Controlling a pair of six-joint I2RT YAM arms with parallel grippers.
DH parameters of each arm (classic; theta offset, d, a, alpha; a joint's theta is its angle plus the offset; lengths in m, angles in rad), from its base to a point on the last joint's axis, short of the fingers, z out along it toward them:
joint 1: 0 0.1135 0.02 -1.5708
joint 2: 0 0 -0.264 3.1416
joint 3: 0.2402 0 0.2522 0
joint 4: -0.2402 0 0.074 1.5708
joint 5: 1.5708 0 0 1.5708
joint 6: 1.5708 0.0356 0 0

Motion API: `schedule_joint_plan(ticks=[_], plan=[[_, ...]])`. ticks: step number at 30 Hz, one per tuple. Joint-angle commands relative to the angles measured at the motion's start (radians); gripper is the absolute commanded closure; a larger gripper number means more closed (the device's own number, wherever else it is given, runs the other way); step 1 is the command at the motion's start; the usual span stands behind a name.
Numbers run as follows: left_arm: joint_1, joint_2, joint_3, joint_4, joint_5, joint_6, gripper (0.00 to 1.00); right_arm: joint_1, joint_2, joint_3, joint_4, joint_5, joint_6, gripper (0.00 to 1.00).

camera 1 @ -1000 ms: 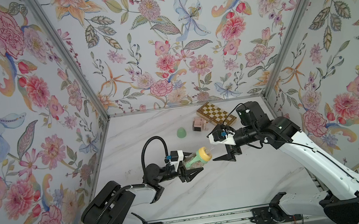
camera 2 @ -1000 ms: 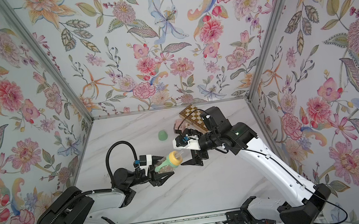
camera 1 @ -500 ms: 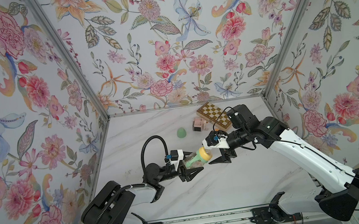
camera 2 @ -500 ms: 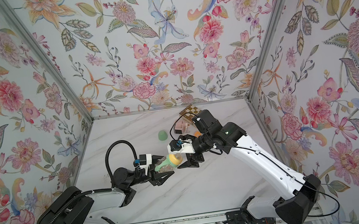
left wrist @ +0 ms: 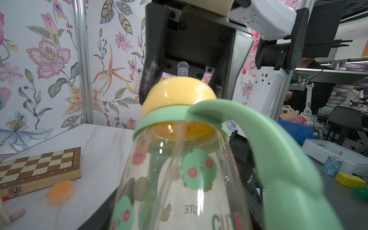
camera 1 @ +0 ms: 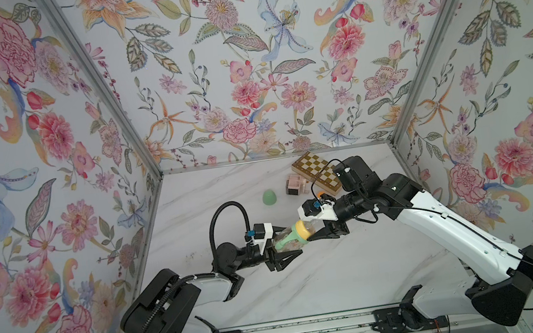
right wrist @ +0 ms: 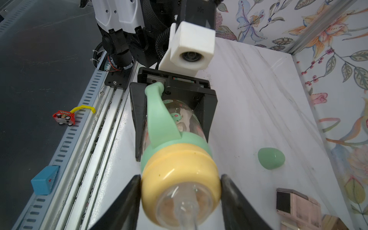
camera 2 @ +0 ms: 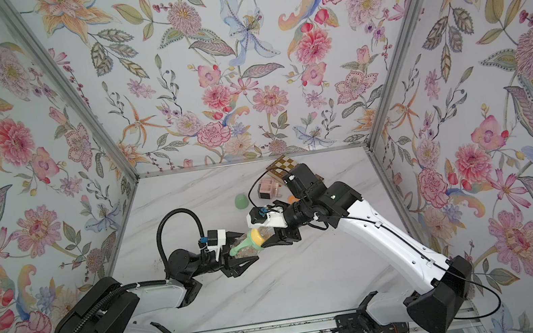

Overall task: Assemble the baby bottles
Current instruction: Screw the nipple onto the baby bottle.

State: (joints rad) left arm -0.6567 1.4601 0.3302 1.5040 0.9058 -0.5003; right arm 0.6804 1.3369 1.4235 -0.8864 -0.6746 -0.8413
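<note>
Two black fingers (right wrist: pixel 123 201) flank the glossy yellow domed ring (right wrist: pixel 179 169), seemingly touching.

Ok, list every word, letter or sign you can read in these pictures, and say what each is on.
"CUTE", bottom cropped and blurred: on the clear printed baby bottle, left wrist view.
"UTE", mirrored: showing through that bottle's far side.
Letters along the edge of the folded wooden chessboard: too small to read.
Red star, no words: on the small blue box beside the rail.
</note>
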Motion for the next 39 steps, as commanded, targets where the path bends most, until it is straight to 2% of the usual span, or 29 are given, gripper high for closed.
schedule_joint_plan(ticks=[1, 2, 4, 7, 8, 9, 11, 13, 14, 15, 18, 23, 28, 29, 32, 39], plan=[[-0.007, -0.037, 0.021, 0.273, -0.133, 0.107, 1.00, 0.024, 0.069, 0.053, 0.021, -0.049, 0.251, 0.47], [-0.012, -0.055, 0.001, 0.250, -0.208, 0.173, 1.00, 0.025, 0.093, 0.076, 0.051, -0.018, 0.406, 0.50], [-0.042, -0.115, -0.034, 0.158, -0.420, 0.375, 1.00, 0.025, 0.197, 0.207, 0.031, 0.031, 0.743, 0.65], [-0.082, -0.176, -0.054, 0.013, -0.684, 0.618, 1.00, 0.007, 0.345, 0.404, -0.109, 0.064, 1.133, 0.73], [-0.084, -0.180, -0.070, 0.026, -0.731, 0.675, 1.00, -0.003, 0.346, 0.392, -0.102, 0.064, 1.271, 0.69], [-0.086, -0.184, -0.086, 0.045, -0.779, 0.705, 1.00, -0.009, 0.333, 0.371, -0.066, 0.041, 1.377, 0.70], [-0.081, -0.193, -0.101, 0.039, -0.812, 0.742, 1.00, -0.019, 0.310, 0.378, -0.052, 0.075, 1.482, 0.60], [-0.082, -0.202, -0.101, 0.006, -0.802, 0.746, 1.00, -0.027, 0.282, 0.379, -0.011, 0.058, 1.557, 0.55], [-0.081, -0.201, -0.105, 0.012, -0.798, 0.737, 1.00, -0.027, 0.271, 0.378, 0.010, 0.047, 1.590, 0.47], [-0.082, -0.198, -0.110, 0.030, -0.801, 0.724, 1.00, -0.059, 0.261, 0.388, 0.020, 0.041, 1.607, 0.41], [-0.081, -0.196, -0.121, 0.057, -0.782, 0.693, 1.00, -0.068, 0.227, 0.413, 0.031, 0.054, 1.604, 0.27], [-0.081, -0.215, -0.125, 0.068, -0.758, 0.648, 1.00, -0.084, 0.163, 0.390, 0.038, 0.081, 1.528, 0.18], [-0.086, -0.221, -0.111, 0.067, -0.729, 0.633, 1.00, -0.040, 0.176, 0.380, 0.019, 0.133, 1.478, 0.14], [-0.088, -0.220, -0.108, 0.060, -0.728, 0.633, 1.00, 0.008, 0.189, 0.394, 0.011, 0.146, 1.467, 0.13], [-0.093, -0.224, -0.104, 0.061, -0.726, 0.620, 1.00, 0.064, 0.223, 0.416, -0.002, 0.197, 1.447, 0.12], [-0.102, -0.233, -0.103, 0.060, -0.732, 0.606, 1.00, 0.113, 0.264, 0.413, -0.028, 0.290, 1.429, 0.11]])
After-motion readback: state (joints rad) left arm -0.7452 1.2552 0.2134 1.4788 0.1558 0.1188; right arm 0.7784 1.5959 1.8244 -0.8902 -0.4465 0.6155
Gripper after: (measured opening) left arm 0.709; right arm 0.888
